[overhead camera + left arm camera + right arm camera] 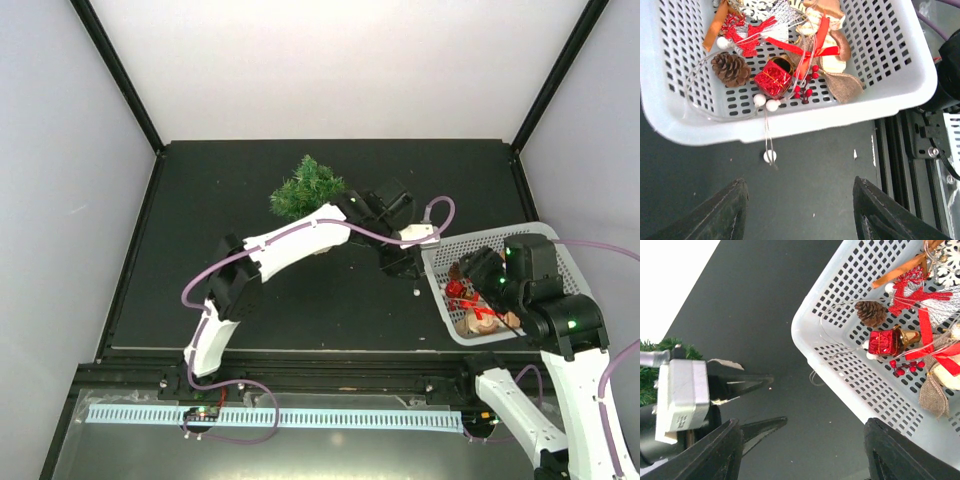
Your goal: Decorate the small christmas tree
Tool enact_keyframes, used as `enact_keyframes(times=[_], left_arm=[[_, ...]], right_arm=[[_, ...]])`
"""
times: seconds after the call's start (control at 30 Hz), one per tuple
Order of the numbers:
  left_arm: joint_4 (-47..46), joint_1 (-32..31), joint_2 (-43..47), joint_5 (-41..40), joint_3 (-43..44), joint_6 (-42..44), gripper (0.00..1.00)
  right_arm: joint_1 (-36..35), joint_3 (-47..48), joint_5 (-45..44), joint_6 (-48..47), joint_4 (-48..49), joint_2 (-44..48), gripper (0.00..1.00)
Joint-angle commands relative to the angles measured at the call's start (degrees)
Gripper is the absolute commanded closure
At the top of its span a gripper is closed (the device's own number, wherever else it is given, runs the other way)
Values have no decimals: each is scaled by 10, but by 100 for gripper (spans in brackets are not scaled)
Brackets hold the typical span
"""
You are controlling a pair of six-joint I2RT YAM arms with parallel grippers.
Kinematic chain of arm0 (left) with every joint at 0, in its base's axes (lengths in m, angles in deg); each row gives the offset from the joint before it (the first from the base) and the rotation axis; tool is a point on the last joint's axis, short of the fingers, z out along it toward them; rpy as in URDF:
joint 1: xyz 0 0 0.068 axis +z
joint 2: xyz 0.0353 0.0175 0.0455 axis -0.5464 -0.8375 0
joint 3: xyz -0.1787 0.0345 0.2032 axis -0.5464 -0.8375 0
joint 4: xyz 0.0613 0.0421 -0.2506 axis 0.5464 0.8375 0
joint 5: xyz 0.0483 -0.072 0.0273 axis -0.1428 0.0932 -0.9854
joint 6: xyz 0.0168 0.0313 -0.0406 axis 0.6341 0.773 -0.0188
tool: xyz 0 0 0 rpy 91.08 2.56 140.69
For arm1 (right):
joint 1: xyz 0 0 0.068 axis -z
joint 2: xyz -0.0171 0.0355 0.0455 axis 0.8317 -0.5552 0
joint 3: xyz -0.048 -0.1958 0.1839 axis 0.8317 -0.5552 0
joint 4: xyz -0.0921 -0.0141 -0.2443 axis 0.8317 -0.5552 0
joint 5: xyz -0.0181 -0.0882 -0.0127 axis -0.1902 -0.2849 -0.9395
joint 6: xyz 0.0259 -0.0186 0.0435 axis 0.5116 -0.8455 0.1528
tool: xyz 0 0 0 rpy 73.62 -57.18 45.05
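Top external: dark table (220, 200); small christmas tree (308, 188) at far centre, pot hidden, L arm's forearm passing just in front of it. White basket (565, 250) of ornaments at R edge of table. L arm reaches diagonally from its base at near L, elbow bent, wrist turned down so left gripper (403, 268) points toward the basket, just beside basket's L rim, betw. tree and basket. A white bead (414, 293) lies on the table just ahead of its tips. R arm rises from near R and folds over the basket, right gripper (468, 283) above the contents. Left wrist: fingers (722, 212) spread, nothing betw. them, over bare table; the bead lies ahead, on a thin wire (767, 130) that runs over basket's near wall. Inside, nr that wall: pine cone (731, 69), red gift box (772, 79), red berries (805, 90), burlap ribbon (845, 85). Right wrist: own fingers (705, 450) wide apart, empty, over table and basket's corner. The left gripper shows at L, jaws parted, apart from the basket, w/ tree needles at L edge behind it. Gold bell (908, 335) touches the gift box; snowflake (947, 270) at top R.
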Motion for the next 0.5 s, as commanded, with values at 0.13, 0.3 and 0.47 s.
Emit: enact_keyframes(times=[0.13, 0.3, 0.47], left_arm=[[-14, -15, -67, 17, 62, -3, 41], [-12, -16, -89, -1, 74, 2, 41], [-17, -16, -102, -5, 78, -4, 41]], right_arm=[[3, 21, -6, -7, -21, -2, 33], [4, 23, 1, -18, -18, -8, 32], [3, 14, 9, -19, -12, -5, 32]])
